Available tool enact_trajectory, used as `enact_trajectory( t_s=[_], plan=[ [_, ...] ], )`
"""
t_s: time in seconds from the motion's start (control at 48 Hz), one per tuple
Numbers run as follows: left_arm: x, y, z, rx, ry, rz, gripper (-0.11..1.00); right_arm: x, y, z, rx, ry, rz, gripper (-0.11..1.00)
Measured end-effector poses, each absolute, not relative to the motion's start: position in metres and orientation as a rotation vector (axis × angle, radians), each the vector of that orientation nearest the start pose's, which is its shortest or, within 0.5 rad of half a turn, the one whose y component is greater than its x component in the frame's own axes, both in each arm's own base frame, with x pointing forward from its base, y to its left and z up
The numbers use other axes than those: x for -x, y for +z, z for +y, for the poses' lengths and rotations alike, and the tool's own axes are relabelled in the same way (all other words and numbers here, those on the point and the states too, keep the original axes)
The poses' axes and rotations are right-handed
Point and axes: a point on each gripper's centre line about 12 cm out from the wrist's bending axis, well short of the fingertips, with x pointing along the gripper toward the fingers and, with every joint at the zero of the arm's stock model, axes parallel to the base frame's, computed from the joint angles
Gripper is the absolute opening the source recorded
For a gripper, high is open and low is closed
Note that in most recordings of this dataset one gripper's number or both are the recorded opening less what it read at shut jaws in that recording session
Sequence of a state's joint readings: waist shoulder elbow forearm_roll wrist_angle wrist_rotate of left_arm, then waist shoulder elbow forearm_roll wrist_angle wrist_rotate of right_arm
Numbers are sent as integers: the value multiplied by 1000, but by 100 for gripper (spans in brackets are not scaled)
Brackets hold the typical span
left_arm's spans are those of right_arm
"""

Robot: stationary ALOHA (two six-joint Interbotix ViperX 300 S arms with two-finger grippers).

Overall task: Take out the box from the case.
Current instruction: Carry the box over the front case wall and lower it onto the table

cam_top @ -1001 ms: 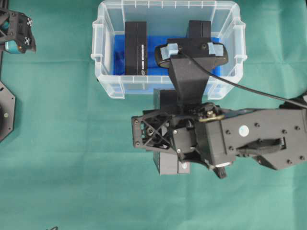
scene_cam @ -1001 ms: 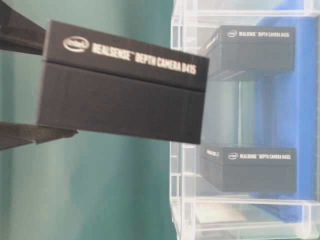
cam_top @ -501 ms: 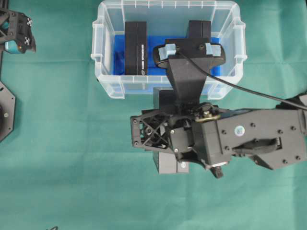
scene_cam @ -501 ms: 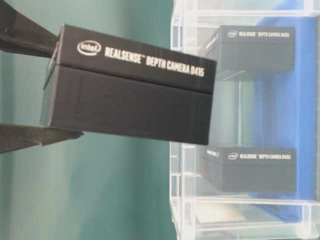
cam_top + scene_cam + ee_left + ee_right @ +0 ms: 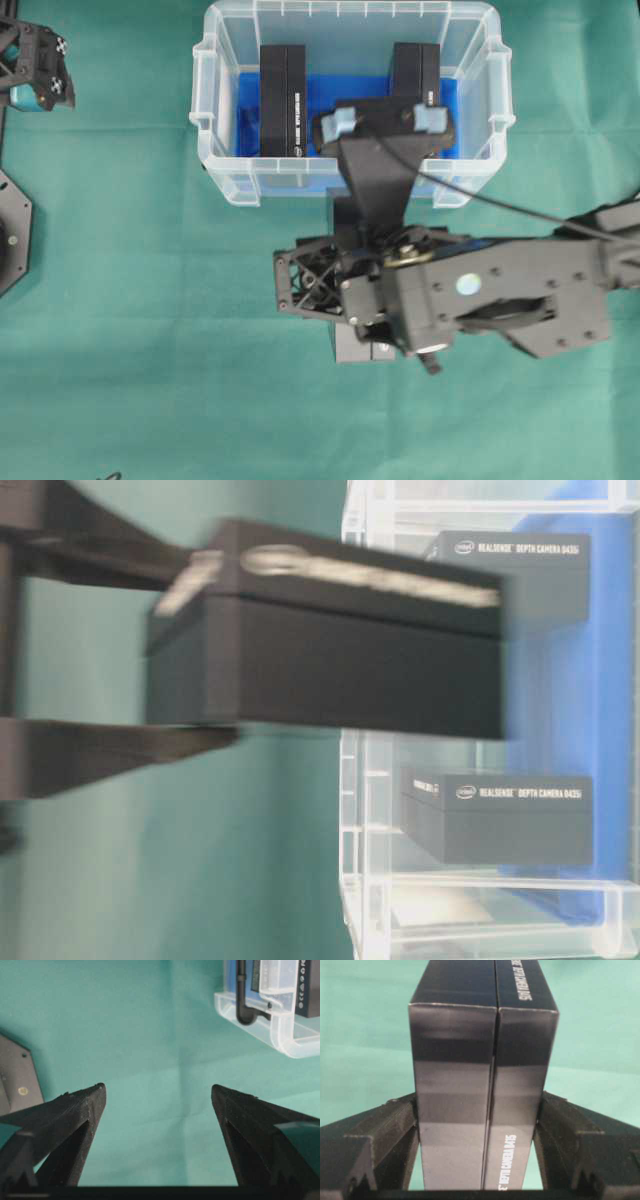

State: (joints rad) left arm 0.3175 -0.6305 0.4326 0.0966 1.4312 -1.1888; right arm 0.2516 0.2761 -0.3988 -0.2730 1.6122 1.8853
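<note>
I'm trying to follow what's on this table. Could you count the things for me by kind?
Black boxes: 3, two in the bin and one held outside it by the right claw
Clear plastic bin: 1
Robot claws: 2, the left claw open and empty
Total: 6

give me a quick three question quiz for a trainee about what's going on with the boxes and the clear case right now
1. How many boxes sit inside the case?
2. True or false: the left gripper holds a box.
3. Where is the held box? A) inside the case B) outside it, over the green cloth

Key:
1. Two: the left box and the right box.
2. False; it is open and empty.
3. B; the right gripper clamps it.
</note>
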Motion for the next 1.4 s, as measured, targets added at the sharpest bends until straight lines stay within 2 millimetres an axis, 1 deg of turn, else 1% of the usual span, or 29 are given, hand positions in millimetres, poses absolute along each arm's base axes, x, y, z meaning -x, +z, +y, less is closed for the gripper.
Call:
enact_trajectory(
  t_s=[0.146,0.271,0.417,0.584,0.667,0.855,1.001,1.397],
  plan=[
    [-191,352,75,1136,1049,883,92,-440,298,84,-1166,-1260,907,68],
    [-191,352,75,1131,1046,887,92,-441,272,84,-1189,-1267,902,68],
    [-191,352,75,1129,1045,888,92,-444,245,86,-1230,-1221,897,68],
    [-191,352,75,1127,1043,887,92,-444,217,90,-1251,-1216,925,68],
    [-191,352,75,1127,1044,889,92,-444,208,90,-1248,-1225,939,68],
    [-191,352,75,1127,1044,889,92,-445,201,89,-1249,-1214,941,68],
    [-191,352,75,1127,1043,887,92,-446,200,85,-1247,-1214,938,68],
    [-191,352,75,1125,1042,890,92,-447,200,86,-1254,-1205,937,68]
  ],
)
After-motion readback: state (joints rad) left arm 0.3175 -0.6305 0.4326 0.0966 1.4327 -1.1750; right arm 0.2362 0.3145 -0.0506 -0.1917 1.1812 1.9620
